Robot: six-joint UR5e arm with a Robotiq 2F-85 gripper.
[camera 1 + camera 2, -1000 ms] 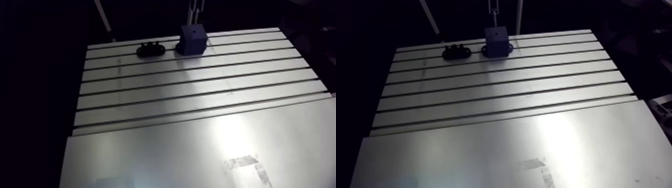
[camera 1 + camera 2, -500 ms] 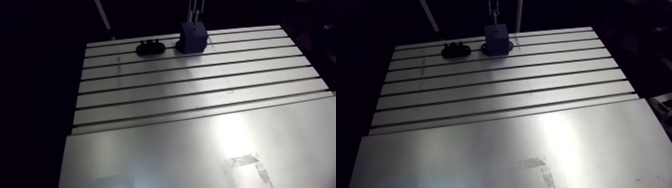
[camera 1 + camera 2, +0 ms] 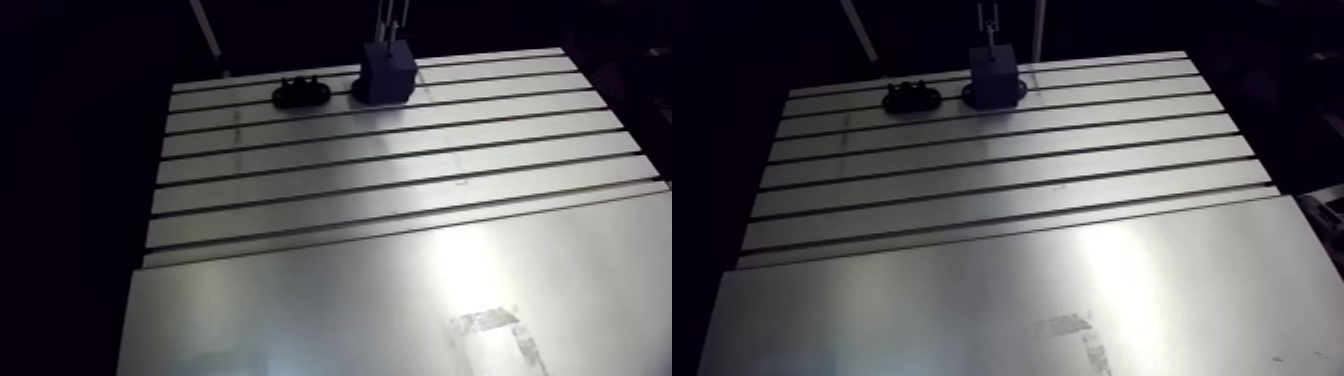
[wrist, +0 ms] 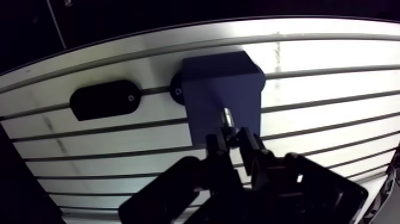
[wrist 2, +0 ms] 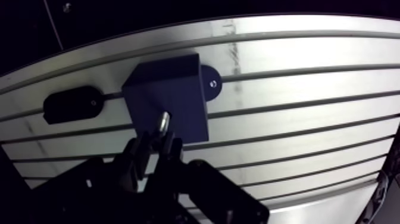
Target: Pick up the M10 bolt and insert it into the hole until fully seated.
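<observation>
One block (image 3: 387, 72) at far table (image 3: 400, 200) edge

Block (image 3: 387, 72) and black holder (image 3: 302, 94) at its 9 o'clock, near but apart, crowd the table's (image 3: 400, 202) far edge; from 3 to 8 o'clock the table lies open

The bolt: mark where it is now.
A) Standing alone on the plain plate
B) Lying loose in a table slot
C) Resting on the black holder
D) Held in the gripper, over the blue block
D: in the wrist view the bolt is pinched in the gripper, with its tip over the top face of the blue block; the black holder sits apart, beside the block.
</observation>
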